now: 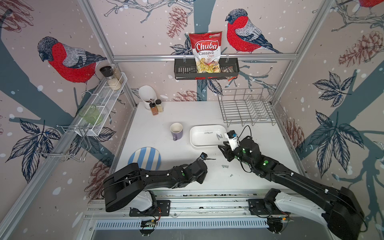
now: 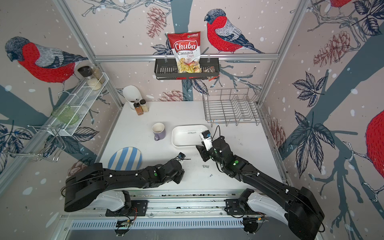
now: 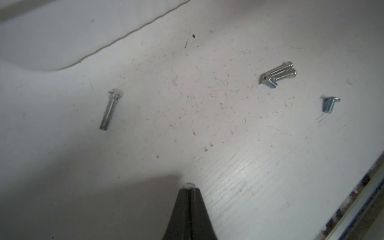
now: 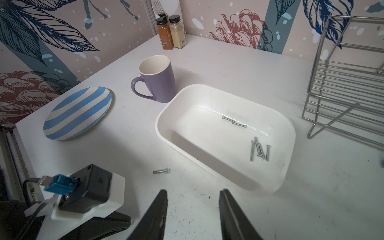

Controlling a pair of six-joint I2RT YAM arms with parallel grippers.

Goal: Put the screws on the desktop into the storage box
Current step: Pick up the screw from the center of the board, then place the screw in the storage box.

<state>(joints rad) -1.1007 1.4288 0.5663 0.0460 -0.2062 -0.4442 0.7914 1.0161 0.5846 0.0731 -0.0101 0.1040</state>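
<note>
1. The desktop (image 1: 187, 112) is the biggest thing. It is flat and white. I call the far wall 12 o'clock and my own side 6 o'clock.
2. The dish rack (image 1: 247, 108) is made of wire. It stands in the far corner, at 1 o'clock.
3. The storage box (image 1: 202, 141) sits about in the middle of the desktop. There are screws (image 4: 258, 151) inside it. Four lie close together toward its 3 o'clock end, and two lie by its 12 o'clock wall.
4. The striped plate (image 1: 144, 159) lies at 8 o'clock from the box, well apart from it.
5. The purple mug (image 1: 176, 131) stands upright just beside the box, at 9 o'clock. Its handle points to 6 o'clock.
6. My right gripper (image 4: 193, 207) has its jaws partly apart. Nothing is between them. It hangs over the desktop by the box's 4 o'clock corner.
7. My left gripper (image 3: 188, 188) is squeezed tight. A tiny pale round bit peeks out at its tip. I cannot tell if that is a screw. This gripper is at 6 o'clock from the box. My wrist hides its tip in both top views.
8. A little heap of screws (image 1: 225, 166) lies on the desktop at 5 o'clock from the box.
9. One long screw (image 4: 161, 171) lies alone on the desktop near the box's 6 o'clock wall, not touching it.
10. One short screw (image 1: 231, 175) lies alone, near the heap, on its 5 o'clock side.
</note>
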